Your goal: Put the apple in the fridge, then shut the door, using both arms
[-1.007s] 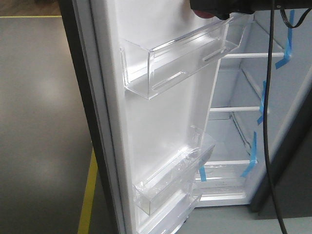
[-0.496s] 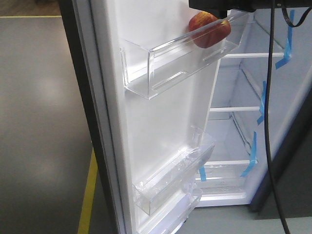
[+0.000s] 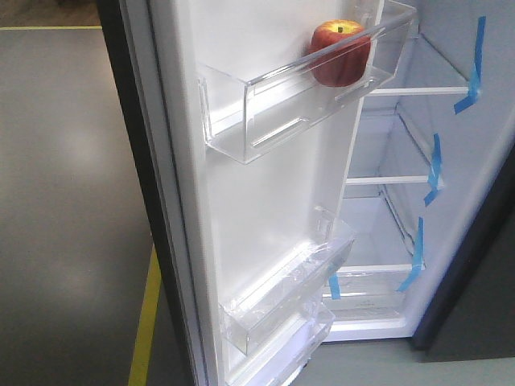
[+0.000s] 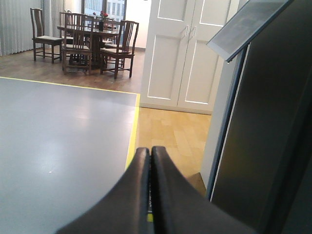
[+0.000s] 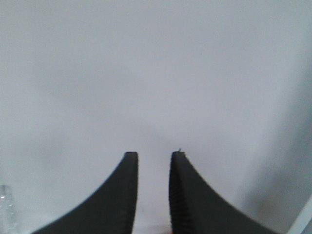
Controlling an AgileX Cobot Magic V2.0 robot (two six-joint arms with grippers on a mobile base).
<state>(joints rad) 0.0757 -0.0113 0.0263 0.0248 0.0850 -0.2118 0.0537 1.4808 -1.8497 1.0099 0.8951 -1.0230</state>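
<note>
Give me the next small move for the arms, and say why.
Probably bring the shut left gripper against the door, on its dark outer side, to start pushing it closed: the apple sits in the door's upper bin, the right gripper is open and empty, and the door stands wide open.

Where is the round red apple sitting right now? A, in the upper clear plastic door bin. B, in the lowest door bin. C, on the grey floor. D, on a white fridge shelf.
A: the round red apple rests inside the upper clear plastic bin on the white inner face of the open door.
</note>
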